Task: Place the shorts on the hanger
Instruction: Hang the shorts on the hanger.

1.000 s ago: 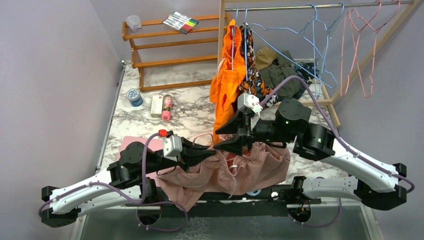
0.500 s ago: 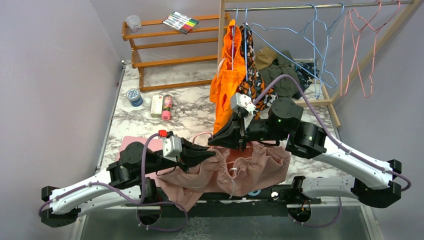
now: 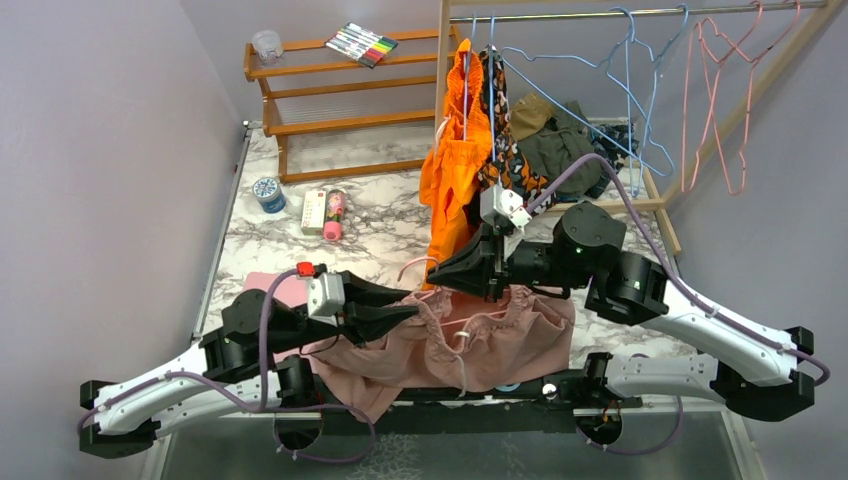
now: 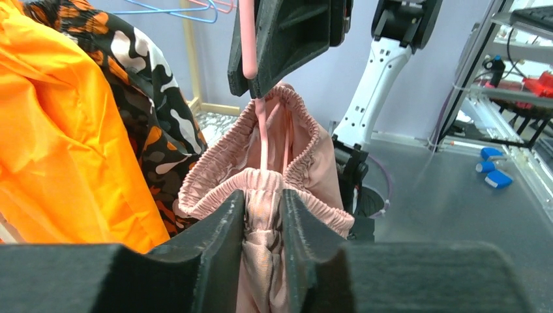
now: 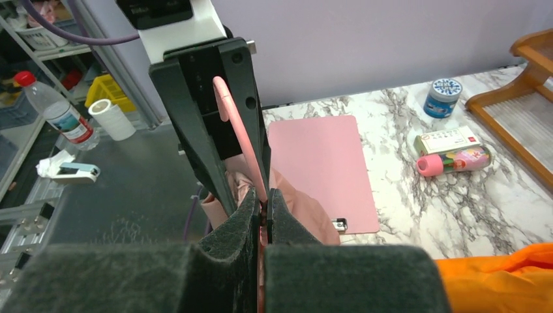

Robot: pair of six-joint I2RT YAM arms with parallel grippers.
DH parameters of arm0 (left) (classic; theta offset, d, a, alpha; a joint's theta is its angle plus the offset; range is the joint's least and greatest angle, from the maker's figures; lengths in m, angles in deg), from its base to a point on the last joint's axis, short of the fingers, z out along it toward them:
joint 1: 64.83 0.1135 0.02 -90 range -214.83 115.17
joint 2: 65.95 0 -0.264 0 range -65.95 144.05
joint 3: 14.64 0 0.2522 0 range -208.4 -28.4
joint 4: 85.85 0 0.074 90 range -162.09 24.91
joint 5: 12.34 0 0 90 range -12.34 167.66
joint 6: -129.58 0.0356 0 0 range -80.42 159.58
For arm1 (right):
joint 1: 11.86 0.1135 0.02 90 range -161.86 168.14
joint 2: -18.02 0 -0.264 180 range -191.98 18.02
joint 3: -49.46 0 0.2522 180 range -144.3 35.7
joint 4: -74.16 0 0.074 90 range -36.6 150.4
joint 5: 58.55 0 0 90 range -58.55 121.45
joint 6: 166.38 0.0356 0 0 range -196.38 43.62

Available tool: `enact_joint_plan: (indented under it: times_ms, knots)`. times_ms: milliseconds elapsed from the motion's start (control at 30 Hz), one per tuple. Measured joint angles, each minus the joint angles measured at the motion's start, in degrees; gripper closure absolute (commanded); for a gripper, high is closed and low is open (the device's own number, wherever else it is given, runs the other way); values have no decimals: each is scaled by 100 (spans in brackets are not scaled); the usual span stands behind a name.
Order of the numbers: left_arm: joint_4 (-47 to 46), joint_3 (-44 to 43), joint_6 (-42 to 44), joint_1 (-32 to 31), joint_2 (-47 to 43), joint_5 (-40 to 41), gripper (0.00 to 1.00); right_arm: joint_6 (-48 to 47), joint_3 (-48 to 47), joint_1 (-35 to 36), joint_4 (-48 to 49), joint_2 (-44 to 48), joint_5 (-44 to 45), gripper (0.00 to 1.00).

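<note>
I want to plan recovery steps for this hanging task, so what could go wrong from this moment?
1. The right gripper pinches the thin hanger at one spot only; the wire may swivel or slip.
2. Only a bunched fold of the shorts sits in the left gripper; the fabric may pull free.
3. The orange garment hangs close and may snag.

Dusty-pink shorts (image 4: 215,189) with a white drawstring (image 3: 462,340) lie between the black left pincer's (image 4: 263,199) fingers. The hanger (image 5: 236,130) in the black right pincer (image 5: 262,199) is pink. Beside the left pincer hang a plain orange garment (image 4: 65,130) and an orange-black-grey camouflage garment (image 4: 140,85). The desk (image 5: 404,195) is white-grey marble.
</note>
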Motion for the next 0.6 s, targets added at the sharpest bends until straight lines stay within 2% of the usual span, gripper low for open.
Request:
enact_joint_plan:
  times_ms: [600]
  knots:
    - [743,-201,-85,0,-640,507,66,-59,365,0,-13,664,826,99]
